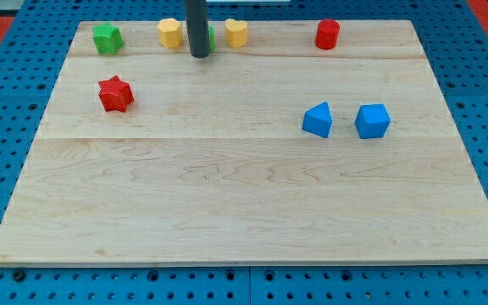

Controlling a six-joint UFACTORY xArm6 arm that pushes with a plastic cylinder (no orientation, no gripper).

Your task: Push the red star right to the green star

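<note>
The red star lies on the wooden board near the view's left. A green star-like block sits above it at the board's top left corner. My tip rests near the board's top edge, up and to the right of the red star and apart from it. A second green block is mostly hidden behind the rod, only a sliver showing at its right side; its shape cannot be made out.
Two yellow blocks flank the rod at the top edge. A red cylinder stands at the top right. A blue wedge-like block and a blue cube-like block lie at the right middle.
</note>
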